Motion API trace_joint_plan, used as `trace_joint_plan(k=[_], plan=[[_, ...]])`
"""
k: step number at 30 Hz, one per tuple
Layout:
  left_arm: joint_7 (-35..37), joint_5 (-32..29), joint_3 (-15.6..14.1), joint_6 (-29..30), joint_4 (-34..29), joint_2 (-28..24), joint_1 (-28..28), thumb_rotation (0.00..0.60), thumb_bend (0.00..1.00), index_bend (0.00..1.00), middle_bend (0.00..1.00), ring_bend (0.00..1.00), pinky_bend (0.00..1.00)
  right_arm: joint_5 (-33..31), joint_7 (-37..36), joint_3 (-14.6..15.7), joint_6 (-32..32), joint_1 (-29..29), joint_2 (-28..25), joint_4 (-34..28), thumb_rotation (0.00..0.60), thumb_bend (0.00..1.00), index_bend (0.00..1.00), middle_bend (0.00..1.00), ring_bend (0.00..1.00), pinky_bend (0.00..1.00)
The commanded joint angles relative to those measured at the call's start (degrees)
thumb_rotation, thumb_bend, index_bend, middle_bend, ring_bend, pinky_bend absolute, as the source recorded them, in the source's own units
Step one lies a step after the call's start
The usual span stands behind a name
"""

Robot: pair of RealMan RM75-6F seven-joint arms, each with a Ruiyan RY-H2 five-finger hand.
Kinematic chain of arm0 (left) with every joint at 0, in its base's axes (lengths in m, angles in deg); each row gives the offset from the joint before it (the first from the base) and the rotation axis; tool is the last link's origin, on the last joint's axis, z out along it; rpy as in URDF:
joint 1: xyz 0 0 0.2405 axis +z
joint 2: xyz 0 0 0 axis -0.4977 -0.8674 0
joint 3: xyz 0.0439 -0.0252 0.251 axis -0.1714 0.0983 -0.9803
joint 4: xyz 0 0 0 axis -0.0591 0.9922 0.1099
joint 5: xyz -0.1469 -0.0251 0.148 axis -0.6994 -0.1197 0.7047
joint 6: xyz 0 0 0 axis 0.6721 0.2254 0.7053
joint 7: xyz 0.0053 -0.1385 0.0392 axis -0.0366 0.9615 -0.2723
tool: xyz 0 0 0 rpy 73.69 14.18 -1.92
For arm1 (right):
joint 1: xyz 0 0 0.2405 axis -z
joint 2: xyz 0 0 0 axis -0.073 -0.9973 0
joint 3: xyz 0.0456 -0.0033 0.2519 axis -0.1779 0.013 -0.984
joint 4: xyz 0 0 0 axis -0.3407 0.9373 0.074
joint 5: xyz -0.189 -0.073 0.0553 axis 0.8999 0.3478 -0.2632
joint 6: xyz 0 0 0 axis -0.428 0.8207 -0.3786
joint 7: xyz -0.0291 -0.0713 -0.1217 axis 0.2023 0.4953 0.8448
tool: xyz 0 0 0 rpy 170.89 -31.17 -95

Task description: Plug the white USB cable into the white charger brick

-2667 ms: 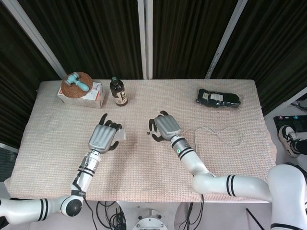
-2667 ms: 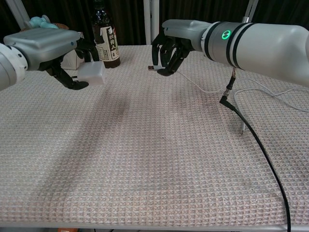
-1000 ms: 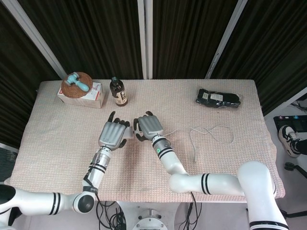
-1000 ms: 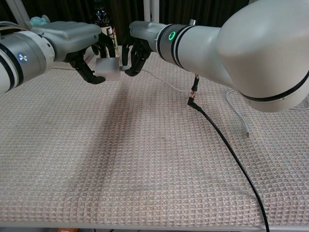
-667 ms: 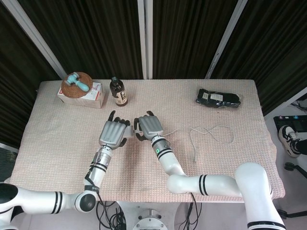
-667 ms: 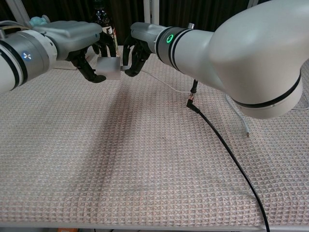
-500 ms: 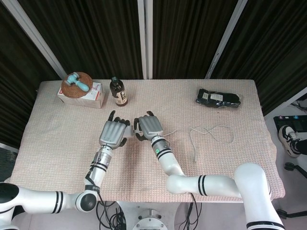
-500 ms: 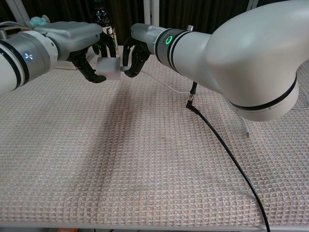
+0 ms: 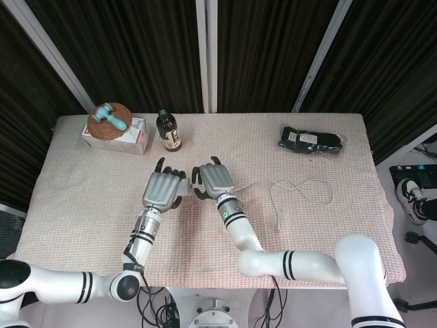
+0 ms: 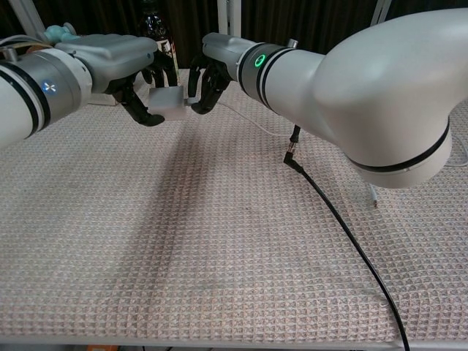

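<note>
My left hand [image 9: 162, 189] [image 10: 121, 64] holds the white charger brick [image 10: 166, 102] above the cloth, left of centre. My right hand [image 9: 213, 180] [image 10: 212, 77] pinches the white USB cable's plug [image 10: 191, 102] against the brick's right face. How deep the plug sits cannot be made out. In the head view the brick shows between the hands. The white USB cable [image 9: 300, 190] [image 10: 252, 126] trails right from the right hand and loops on the cloth.
A dark bottle [image 9: 168, 131] [image 10: 162, 45] stands behind the hands. A white box with a wooden disc and a teal object [image 9: 113, 127] sits back left. A black pouch [image 9: 311, 141] lies back right. A black cable [image 10: 344, 227] hangs from my right arm.
Both hands have drawn together from apart, the right bringing the plug left to the brick. In the last half second they shifted slightly right, still joined.
</note>
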Motion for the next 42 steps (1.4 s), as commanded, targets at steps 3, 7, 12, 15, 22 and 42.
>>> trace_joint_plan(k=[3, 7, 12, 15, 22, 42], plan=[[0.1, 0.0, -0.1, 0.1, 0.0, -0.1, -0.1, 0.600, 0.34, 0.45, 0.46, 0.24, 0.03, 0.2, 0.5, 0.2, 0.5, 0.6, -0.4, -0.5, 0.600, 0.10, 0.38, 0.44, 0.27, 0.06], [0.7, 0.6, -0.5, 0.2, -0.1, -0.3, 0.1, 0.600, 0.34, 0.45, 0.46, 0.24, 0.03, 0.1, 1.2, 0.4, 1.2, 1.2, -1.1, -1.4, 0.600, 0.04, 0.30, 0.40, 0.23, 0.05], [2.5, 3.0, -2.1, 0.5, 0.1, -1.2, 1.4, 0.600, 0.34, 0.45, 0.45, 0.24, 0.04, 0.5, 2.8, 1.9, 1.9, 3.0, -4.2, -4.5, 0.600, 0.03, 0.20, 0.33, 0.18, 0.05], [4.5, 4.4, -4.0, -0.2, 1.1, -2.0, 2.8, 0.600, 0.34, 0.44, 0.44, 0.24, 0.03, 1.3, 3.4, 3.2, 3.0, 5.3, -8.3, -8.1, 0.600, 0.03, 0.16, 0.28, 0.16, 0.04], [8.6, 3.3, -7.2, -5.9, 7.2, -1.4, 4.9, 0.600, 0.34, 0.38, 0.35, 0.15, 0.01, 6.0, 1.2, 6.0, 5.1, 11.8, -18.9, -16.5, 0.600, 0.04, 0.10, 0.22, 0.11, 0.04], [26.4, 25.5, -13.5, 15.8, 1.5, -22.1, 23.9, 0.600, 0.27, 0.24, 0.24, 0.06, 0.00, 38.6, -23.3, 19.2, 20.1, 38.2, -40.2, -25.6, 0.600, 0.24, 0.21, 0.25, 0.11, 0.03]])
